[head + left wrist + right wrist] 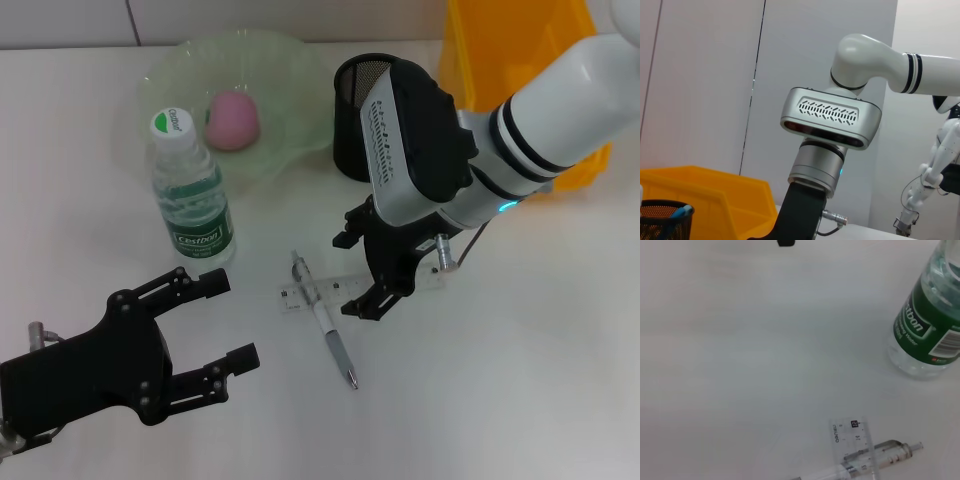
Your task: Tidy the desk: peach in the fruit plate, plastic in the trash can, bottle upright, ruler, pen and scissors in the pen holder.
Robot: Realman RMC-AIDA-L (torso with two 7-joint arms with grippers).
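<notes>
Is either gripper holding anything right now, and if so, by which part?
Nothing is held. The right gripper hangs open over the ruler and pen, which lie on the desk. The left gripper is open and empty, near the bottle.

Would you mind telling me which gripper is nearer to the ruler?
The right gripper, fingers open, hovers directly over the ruler and the pen crossing it. The left gripper, also open, sits off to its left, nearer the robot.

You face pale grey panelled wall [705, 85] (thin dark vertical seams); second white robot [935, 170] stands far right.
</notes>
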